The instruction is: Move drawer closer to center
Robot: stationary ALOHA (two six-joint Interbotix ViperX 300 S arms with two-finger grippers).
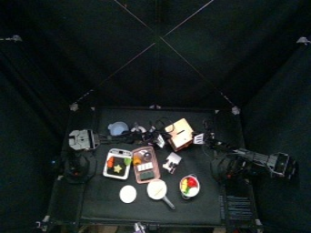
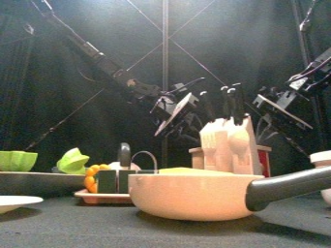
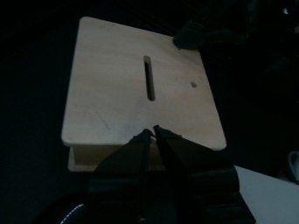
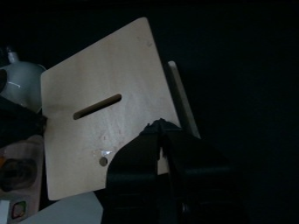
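Seen from above, the drawer [image 1: 183, 133], a small tan wooden box, sits toward the far right of the black table [image 1: 104, 205], just beyond a cluster of dishes. No brand, label or readable writing shows on it; its top bears only a narrow dark slot [image 3: 149, 77] and a small round mark [image 3: 193, 85].

The left arm reaches across from the left, its left gripper [image 3: 156, 133] poised low over the drawer's near edge. Its fingertips are partly open at the panel's rim, but whether they pinch the wood cannot be told. The right arm comes in from the right, bent at the table's edge, with the right gripper [image 4: 163, 129] hanging over the same panel; its tips look close together, gripping nothing that can be made out.

Nearer the front stand two food trays [image 1: 118, 161], a white plate [image 1: 127, 194], a cream pan [image 2: 195, 194] with a dark handle, and a bowl [image 1: 191, 187] of coloured pieces. Green toy food pieces sit at the left in the level view.
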